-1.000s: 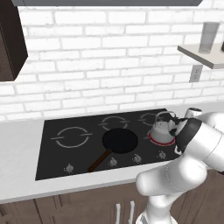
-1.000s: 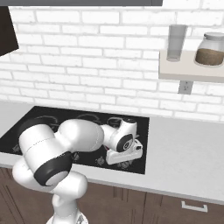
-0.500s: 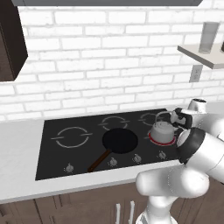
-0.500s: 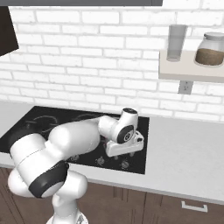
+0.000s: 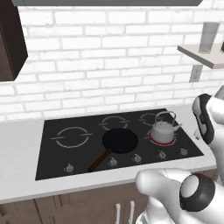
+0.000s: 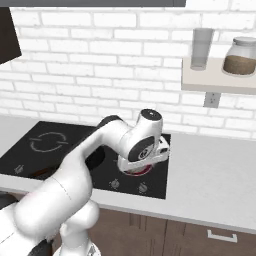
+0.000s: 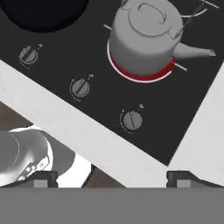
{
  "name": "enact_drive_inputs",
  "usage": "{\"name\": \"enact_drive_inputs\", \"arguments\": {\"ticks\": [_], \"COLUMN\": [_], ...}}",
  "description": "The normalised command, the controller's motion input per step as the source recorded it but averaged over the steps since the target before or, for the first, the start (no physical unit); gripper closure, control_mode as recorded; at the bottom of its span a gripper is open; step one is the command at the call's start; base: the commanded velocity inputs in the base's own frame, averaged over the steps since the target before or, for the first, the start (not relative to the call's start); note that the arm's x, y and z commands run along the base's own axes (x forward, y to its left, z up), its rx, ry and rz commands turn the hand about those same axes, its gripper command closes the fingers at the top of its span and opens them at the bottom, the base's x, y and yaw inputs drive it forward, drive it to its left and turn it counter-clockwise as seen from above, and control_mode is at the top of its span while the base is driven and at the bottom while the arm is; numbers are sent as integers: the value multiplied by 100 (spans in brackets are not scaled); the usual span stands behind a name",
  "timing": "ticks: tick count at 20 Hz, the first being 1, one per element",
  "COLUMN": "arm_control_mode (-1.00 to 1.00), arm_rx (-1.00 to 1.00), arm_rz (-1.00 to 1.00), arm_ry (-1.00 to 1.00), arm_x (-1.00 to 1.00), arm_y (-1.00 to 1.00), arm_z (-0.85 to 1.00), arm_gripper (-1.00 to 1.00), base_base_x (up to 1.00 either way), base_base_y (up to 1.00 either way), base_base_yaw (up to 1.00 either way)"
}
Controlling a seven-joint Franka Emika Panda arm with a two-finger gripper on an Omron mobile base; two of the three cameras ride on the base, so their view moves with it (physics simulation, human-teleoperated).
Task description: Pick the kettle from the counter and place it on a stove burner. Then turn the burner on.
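Observation:
The silver-grey kettle (image 5: 162, 129) (image 7: 146, 37) stands upright on the front right stove burner (image 5: 151, 139) (image 7: 141, 77), whose ring glows red under it. In the hand view its spout points right. My gripper (image 7: 112, 176) hovers open above the counter (image 7: 94, 139), at the front edge before the cooktop's right knobs. Nothing is between its fingertips (image 7: 43, 176), and it is well apart from the kettle. In the right base view my hand (image 6: 146, 145) hides most of the kettle.
A black frying pan (image 5: 119, 141) sits on the middle burner, handle toward the front left. A row of knobs (image 7: 132, 120) lines the cooktop's front. A wall shelf (image 6: 216, 80) carries a glass and a jar. A dark cabinet (image 5: 11, 41) hangs upper left.
My hand has drawn up and to the right, away from the knobs in front of the kettle, and its jaws have spread wide. The kettle has stayed on the red-glowing burner.

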Motion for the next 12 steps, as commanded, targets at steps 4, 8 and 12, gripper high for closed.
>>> {"name": "enact_drive_inputs", "arguments": {"ticks": [4, 8, 12], "arm_control_mode": [-100, -100, -100], "arm_rx": [3, 1, -5], "arm_rz": [0, 1, 2], "arm_ry": [-83, -84, -77], "arm_x": [-100, -100, -86], "arm_y": [-45, -16, 6], "arm_z": [93, 77, 41], "arm_gripper": [-100, -100, -100], "base_base_x": [0, 0, 0], "base_base_y": [0, 0, 0], "base_base_yaw": [0, 0, 0]}}
